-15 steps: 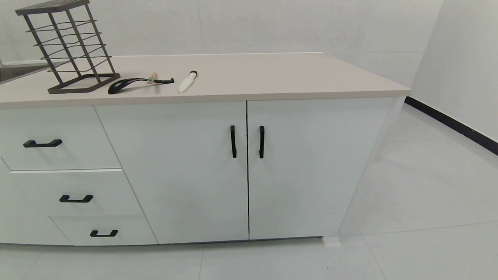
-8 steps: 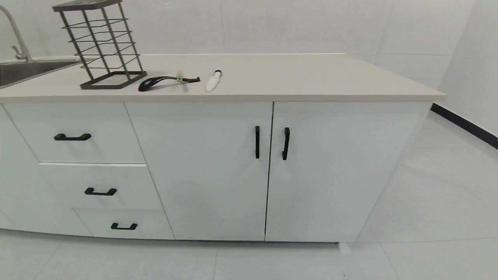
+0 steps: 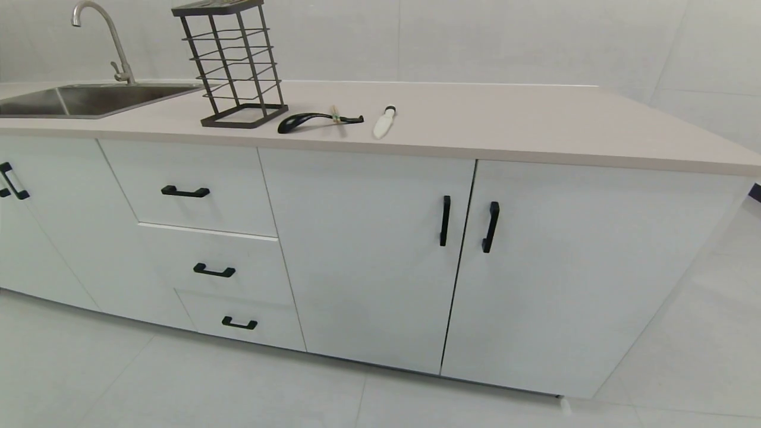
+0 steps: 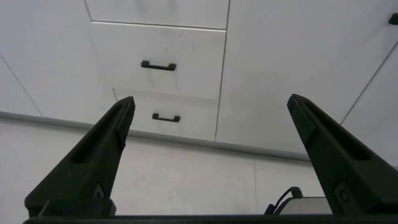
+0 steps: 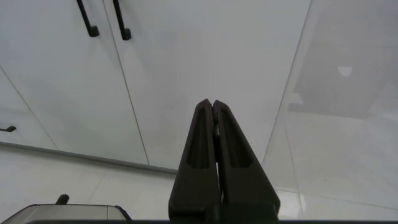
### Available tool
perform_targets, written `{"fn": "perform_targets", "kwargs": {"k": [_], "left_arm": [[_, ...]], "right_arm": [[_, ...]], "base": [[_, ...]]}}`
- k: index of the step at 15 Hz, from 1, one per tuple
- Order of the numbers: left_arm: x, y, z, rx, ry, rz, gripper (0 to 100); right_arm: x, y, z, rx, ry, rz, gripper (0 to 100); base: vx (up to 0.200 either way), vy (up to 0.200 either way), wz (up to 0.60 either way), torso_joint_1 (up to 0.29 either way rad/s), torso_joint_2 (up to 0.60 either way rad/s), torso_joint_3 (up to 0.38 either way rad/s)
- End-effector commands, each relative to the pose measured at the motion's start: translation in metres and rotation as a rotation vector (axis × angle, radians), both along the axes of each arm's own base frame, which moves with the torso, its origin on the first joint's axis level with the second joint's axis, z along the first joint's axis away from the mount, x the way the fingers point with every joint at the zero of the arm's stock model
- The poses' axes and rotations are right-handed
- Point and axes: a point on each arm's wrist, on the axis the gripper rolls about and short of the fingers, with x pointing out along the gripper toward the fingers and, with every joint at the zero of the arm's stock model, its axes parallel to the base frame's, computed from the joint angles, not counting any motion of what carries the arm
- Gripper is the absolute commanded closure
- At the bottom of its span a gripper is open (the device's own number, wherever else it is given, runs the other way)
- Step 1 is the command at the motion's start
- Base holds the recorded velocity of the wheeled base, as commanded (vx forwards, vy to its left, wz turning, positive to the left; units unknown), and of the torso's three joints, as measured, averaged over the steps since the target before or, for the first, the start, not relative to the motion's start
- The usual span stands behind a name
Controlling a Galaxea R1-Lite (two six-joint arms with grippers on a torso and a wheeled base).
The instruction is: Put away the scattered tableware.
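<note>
— How did the pincers stand?
— The left gripper (image 4: 211,102) gaped wide. The right gripper (image 5: 213,107) was pressed closed on nothing. Both hung low before the cupboard doors (image 3: 368,255).
— And the tableware?
— On the counter (image 3: 535,125), just beside the wire rack (image 3: 235,65), lay a black spoon (image 3: 297,122), perhaps chopsticks (image 3: 336,113) across its handle, and a white utensil (image 3: 383,122). They looked light, stiff and probably slippery, so the spoon was best gripped mid-handle.

A kitchen is shown: a long counter (image 3: 505,128) is set over white cabinet doors (image 3: 368,255) and drawers (image 3: 190,190) with black handles, a steel sink (image 3: 89,98) with a curved faucet (image 3: 104,35) is fitted at one end, and pale tiled walls and floor are seen.
</note>
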Motion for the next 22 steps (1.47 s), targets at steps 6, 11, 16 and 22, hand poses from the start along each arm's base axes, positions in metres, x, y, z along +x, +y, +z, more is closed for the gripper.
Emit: {"fn": "perform_targets", "kwargs": {"k": [6, 11, 16, 22], "left_arm": [[0.0001, 0.0001, 0.0000, 0.000, 0.001, -0.001, 0], [0.0001, 0.0001, 0.0000, 0.000, 0.001, -0.001, 0], [0.0001, 0.0001, 0.0000, 0.000, 0.001, -0.001, 0], [0.0001, 0.0001, 0.0000, 0.000, 0.001, 0.001, 0]], "right_arm": [[0.0002, 0.0000, -0.0001, 0.000, 0.004, -0.001, 100], [0.0002, 0.0000, -0.0001, -0.002, 0.004, -0.001, 100], [0.0002, 0.0000, -0.0001, -0.002, 0.004, -0.002, 100], [0.0002, 0.0000, -0.0001, 0.000, 0.004, -0.002, 100]], "base": [[0.000, 0.200, 0.00, 0.002, 0.00, 0.002], [0.000, 0.200, 0.00, 0.004, 0.00, 0.004], [0.080, 0.120, 0.00, 0.001, 0.00, 0.003], [0.000, 0.000, 0.30, 0.000, 0.00, 0.001]]}}
